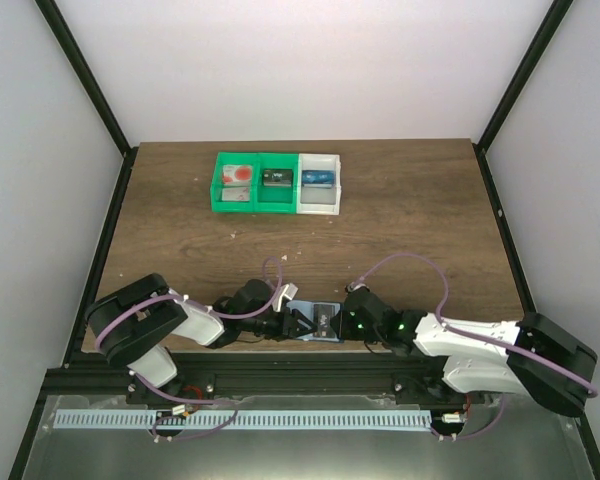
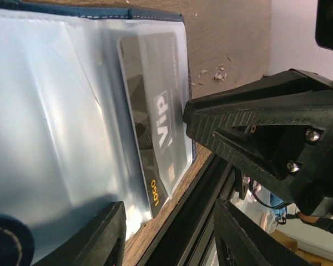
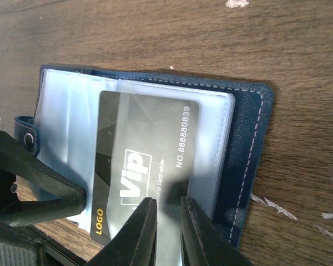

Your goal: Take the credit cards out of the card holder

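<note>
Right jaws slightly open over black VIP card in open dark-blue card holder; left jaws spread

The top external view looks down from above and behind the arm bases, taking in the whole counter; the card holder shows small at its near edge. The left wrist view sits very close over the holder, facing right toward the right end effector. The right wrist view looks steeply down on it, the left end effector at its left. Both wrist views share the black VIP card.
</note>
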You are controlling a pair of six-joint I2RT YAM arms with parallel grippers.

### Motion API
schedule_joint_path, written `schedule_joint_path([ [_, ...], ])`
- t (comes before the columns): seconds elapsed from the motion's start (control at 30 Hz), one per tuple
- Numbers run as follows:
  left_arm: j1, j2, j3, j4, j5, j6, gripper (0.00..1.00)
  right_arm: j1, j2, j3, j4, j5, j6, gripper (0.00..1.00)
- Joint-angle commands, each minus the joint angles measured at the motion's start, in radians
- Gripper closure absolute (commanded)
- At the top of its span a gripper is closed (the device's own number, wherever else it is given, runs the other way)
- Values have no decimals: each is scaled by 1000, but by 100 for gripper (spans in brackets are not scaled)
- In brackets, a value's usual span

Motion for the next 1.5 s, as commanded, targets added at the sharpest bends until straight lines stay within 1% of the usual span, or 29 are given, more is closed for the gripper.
schedule_joint_path([
  [0.0, 5, 6, -8, 11, -7, 15, 55, 8, 17, -28, 33, -13, 10, 86],
  [0.13, 5, 15, -4, 18, -6, 12, 58, 8, 18, -35, 36, -16, 11, 87],
  [0.3, 4, 31, 18, 20, 4, 10, 64, 8, 21, -36, 38, -16, 14, 87],
  [0.53, 3, 59, 35, 30, 15, 2, 66, 8, 29, -58, 56, -29, 26, 87],
  [0.8, 3, 77, 48, 42, 24, -5, 75, 7, 26, -66, 59, -31, 31, 87],
  [0.93, 3, 77, 43, 41, 17, -1, 83, 8, 26, -78, 73, -25, 34, 87],
  [1.1, 3, 81, 21, 75, 22, -16, 99, 8, 38, -88, 90, -24, 35, 87],
  [1.13, 3, 81, 17, 79, 23, -20, 100, 8, 38, -89, 90, -24, 35, 87],
  [1.47, 3, 53, -18, 96, 27, -34, 100, 7, 33, -99, 99, -26, 39, 86],
])
